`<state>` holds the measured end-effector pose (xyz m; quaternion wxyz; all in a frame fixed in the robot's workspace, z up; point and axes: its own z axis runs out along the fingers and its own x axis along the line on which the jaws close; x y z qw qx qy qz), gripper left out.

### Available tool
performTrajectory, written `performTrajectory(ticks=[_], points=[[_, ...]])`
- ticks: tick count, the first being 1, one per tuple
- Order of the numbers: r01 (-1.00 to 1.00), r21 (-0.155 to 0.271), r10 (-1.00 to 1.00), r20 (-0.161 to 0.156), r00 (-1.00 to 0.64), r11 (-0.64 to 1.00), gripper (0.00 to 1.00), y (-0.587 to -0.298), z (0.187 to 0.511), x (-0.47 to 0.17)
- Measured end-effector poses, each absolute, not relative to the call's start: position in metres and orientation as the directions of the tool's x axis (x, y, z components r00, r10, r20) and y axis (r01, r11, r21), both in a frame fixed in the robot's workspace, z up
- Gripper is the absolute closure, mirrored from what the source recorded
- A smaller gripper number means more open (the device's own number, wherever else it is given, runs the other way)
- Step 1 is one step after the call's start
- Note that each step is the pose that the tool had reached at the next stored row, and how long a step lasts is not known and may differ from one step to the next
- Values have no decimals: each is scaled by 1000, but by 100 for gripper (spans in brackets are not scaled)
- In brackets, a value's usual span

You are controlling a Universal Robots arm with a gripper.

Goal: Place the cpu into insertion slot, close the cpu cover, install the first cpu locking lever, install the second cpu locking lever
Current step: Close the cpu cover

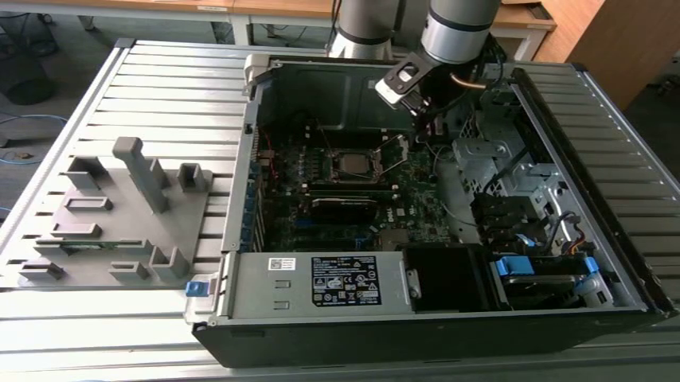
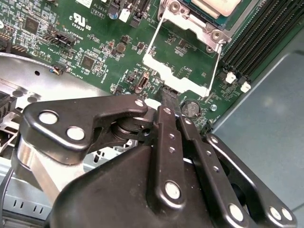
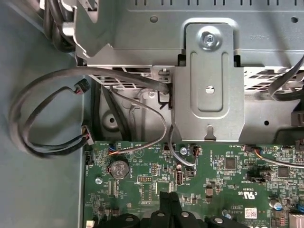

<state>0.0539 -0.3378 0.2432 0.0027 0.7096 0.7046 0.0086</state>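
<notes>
cpu [image 2: 213,5]: seated in the insertion slot [image 2: 187,23], silver top up.
cpu cover [image 2: 175,80]: swung open off the slot, green motherboard [image 2: 95,42] showing through its window.
fingers [image 2: 165,118]: pressed together, tips at the cover's free edge; whether they grip it is unclear.
computer case [image 1: 318,87]: open, on the slatted counter [image 1: 159,95].

My silver-grey tubular arm [image 1: 459,28] rises above the black metal end effector [image 2: 169,96], whose fingers [image 2: 167,124] I see pressed together.
</notes>
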Motion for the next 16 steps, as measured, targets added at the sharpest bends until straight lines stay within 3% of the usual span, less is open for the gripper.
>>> performTrajectory(ticks=[16], points=[[1000,23,1000,8,7,-7,89,-338,240,43]])
